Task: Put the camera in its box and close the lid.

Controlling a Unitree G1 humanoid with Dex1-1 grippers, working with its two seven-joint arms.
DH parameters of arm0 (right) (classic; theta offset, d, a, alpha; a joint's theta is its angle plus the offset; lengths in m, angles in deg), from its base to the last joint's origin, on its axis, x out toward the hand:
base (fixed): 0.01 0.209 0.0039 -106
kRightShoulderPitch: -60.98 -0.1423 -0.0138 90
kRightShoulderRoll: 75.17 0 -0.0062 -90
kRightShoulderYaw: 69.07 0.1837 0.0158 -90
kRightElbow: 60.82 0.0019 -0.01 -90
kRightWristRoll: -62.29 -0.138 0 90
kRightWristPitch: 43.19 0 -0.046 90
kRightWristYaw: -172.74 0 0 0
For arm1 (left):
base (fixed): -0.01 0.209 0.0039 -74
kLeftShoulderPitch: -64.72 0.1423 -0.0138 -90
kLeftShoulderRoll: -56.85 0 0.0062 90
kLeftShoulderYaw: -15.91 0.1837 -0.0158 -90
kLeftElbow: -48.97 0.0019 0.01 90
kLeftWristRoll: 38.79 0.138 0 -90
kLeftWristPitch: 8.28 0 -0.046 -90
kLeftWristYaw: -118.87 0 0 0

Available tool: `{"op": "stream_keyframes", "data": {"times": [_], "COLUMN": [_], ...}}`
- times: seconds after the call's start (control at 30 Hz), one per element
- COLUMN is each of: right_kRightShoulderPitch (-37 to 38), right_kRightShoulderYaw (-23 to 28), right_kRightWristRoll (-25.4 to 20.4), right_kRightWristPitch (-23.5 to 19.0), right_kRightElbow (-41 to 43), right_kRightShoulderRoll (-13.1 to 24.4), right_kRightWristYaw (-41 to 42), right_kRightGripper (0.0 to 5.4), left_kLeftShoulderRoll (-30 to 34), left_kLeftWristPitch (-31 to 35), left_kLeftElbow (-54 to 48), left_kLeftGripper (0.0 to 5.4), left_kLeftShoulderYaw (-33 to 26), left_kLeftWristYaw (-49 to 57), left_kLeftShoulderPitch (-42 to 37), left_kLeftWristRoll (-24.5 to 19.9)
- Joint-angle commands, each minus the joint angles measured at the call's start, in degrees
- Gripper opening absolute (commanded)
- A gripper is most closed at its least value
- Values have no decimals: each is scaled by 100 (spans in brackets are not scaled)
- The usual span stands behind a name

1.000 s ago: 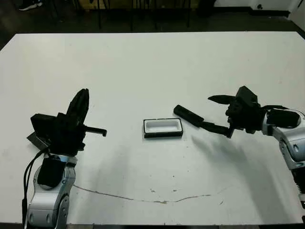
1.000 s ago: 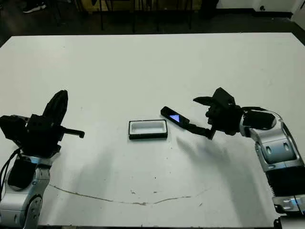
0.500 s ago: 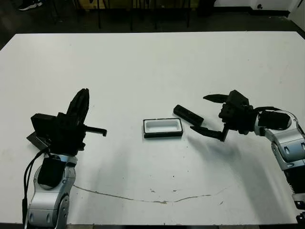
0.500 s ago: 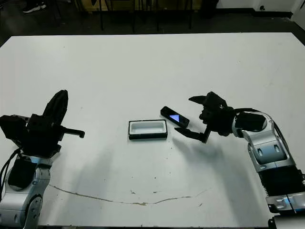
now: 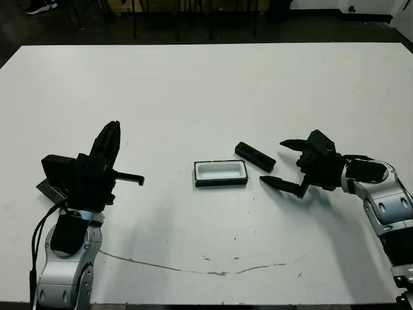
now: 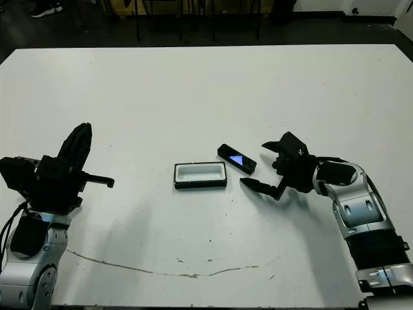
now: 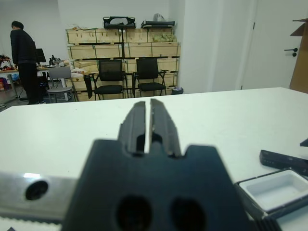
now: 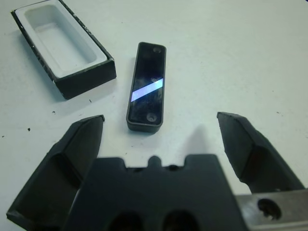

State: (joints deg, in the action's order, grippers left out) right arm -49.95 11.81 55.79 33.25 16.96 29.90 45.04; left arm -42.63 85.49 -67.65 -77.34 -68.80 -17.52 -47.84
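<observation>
Two grippers: our right gripper spread wide, empty, just right of the camera | camera on worktop beside its box | left gripper closed, far left.

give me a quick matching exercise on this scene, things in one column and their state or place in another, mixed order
Things:
1. camera
2. box
3. right end effector
4. left end effector

States:
A. fingers nearly together, raised off the table, far from the box
B. lying flat on the table beside the box, not held
C. fingers spread wide, pointing at the camera
D. open, white lining showing, nothing inside

Pairs: 1-B, 2-D, 3-C, 4-A
</observation>
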Motion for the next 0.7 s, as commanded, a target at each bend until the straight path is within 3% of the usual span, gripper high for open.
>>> {"op": "stream_keyframes", "data": {"times": [0.03, 0.17, 0.3, 0.7], "right_kRightShoulderPitch": [202, 285, 417, 567], "right_kRightShoulderYaw": [-143, -163, -124, -150], "right_kRightWristRoll": [64, 2, -49, -120], "right_kRightWristPitch": [-447, -779, -742, -621], "right_kRightElbow": [65, 223, 212, 68], "right_kRightShoulderRoll": [-86, -225, -402, -493], "right_kRightWristYaw": [-99, -254, -465, -532], "right_kRightGripper": [539, 539, 507, 302], "left_kLeftShoulderRoll": [11, 2, 6, 30], "left_kLeftWristPitch": [92, 104, 78, 121], "left_kLeftElbow": [62, 41, 53, 28], "left_kLeftGripper": [0, 0, 0, 0], "left_kLeftShoulderYaw": [27, 49, 51, 23], "left_kLeftWristYaw": [36, 62, 55, 37], "left_kLeftShoulderPitch": [87, 105, 119, 149], "left_kLeftWristRoll": [89, 123, 117, 79]}}
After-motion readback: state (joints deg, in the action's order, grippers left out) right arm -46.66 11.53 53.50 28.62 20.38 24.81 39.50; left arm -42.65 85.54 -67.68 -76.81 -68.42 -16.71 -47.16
